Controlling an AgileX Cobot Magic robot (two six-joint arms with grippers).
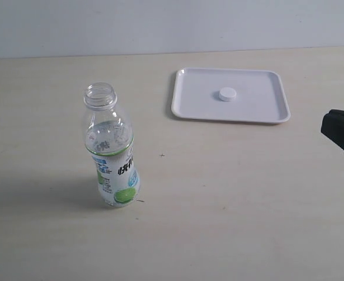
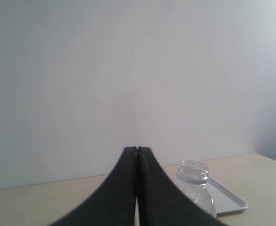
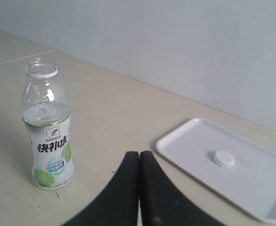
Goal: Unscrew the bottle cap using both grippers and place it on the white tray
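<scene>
The clear bottle (image 1: 110,149) with its lime label stands upright on the table, left of centre, its neck open and capless; it also shows as the bottle (image 3: 47,127) and the bottle (image 2: 195,186). The small white bottle cap (image 1: 227,94) lies flat in the middle of the white tray (image 1: 189,96), seen too as the cap (image 3: 224,158) on the tray (image 3: 185,139). My right gripper (image 3: 138,153) is shut and empty, hanging well away from both; a black part of that arm (image 1: 341,132) shows at the right edge. My left gripper (image 2: 137,149) is shut and empty, off to the bottle's side.
A pale wooden table (image 1: 230,193) carries everything, with a plain light wall (image 1: 160,23) behind it. A corner of the white tray (image 2: 229,200) sits behind the bottle in the left wrist view.
</scene>
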